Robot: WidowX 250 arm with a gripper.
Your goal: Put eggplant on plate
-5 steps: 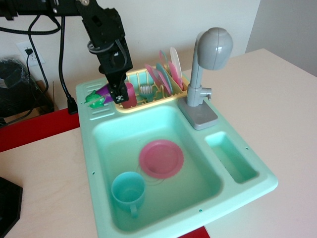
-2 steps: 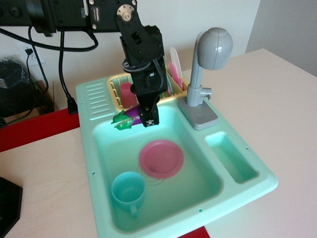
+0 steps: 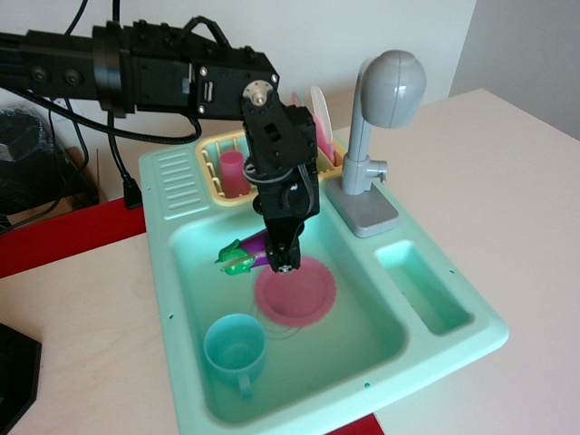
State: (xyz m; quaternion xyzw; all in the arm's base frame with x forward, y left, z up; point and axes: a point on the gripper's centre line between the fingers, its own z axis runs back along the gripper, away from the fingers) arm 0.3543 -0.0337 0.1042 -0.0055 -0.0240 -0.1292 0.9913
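The purple eggplant point(image 3: 252, 250) with its green cap point(image 3: 234, 260) hangs in my gripper point(image 3: 281, 256), which is shut on it. It is held inside the sink basin, just above the far left edge of the pink plate point(image 3: 296, 292). The plate lies flat on the basin floor. The eggplant's cap points left, away from the plate. The arm reaches in from the upper left and hides part of the dish rack.
A teal cup point(image 3: 235, 347) stands in the basin's front left. The teal sink point(image 3: 453, 349) has a yellow rack point(image 3: 214, 181) with a pink cup point(image 3: 233, 172) and upright plates point(image 3: 322, 118) behind. A grey faucet point(image 3: 381, 118) stands at the right.
My gripper has carried the eggplant from the back left sink ledge, over the rack's front, down and right into the basin, to the plate's edge.
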